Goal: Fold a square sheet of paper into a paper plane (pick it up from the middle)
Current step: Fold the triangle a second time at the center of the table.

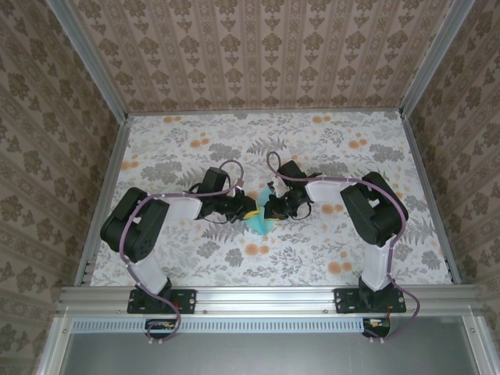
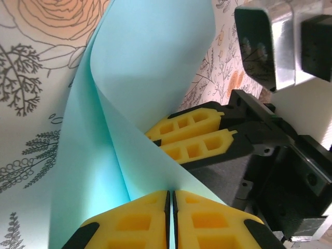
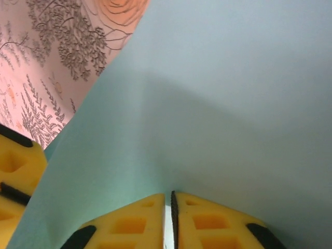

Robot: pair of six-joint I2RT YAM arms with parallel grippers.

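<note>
The square sheet of paper (image 1: 261,223), light turquoise, hangs bent between my two grippers over the middle of the table. In the left wrist view the sheet (image 2: 150,67) curls upward in a loose fold, and my left gripper (image 2: 171,199) is shut on its lower edge. The right gripper's yellow fingers (image 2: 193,139) pinch the same sheet just beyond. In the right wrist view the paper (image 3: 218,104) spreads wide above my right gripper (image 3: 168,201), which is shut on it. The left gripper's fingers (image 3: 15,171) show at the left edge. The paper plane is not yet folded.
The floral tabletop (image 1: 312,141) stretches round the arms. Aluminium rails (image 1: 109,172) and patterned walls (image 1: 258,55) close it in on three sides. The arm bases (image 1: 160,301) sit on the near rail.
</note>
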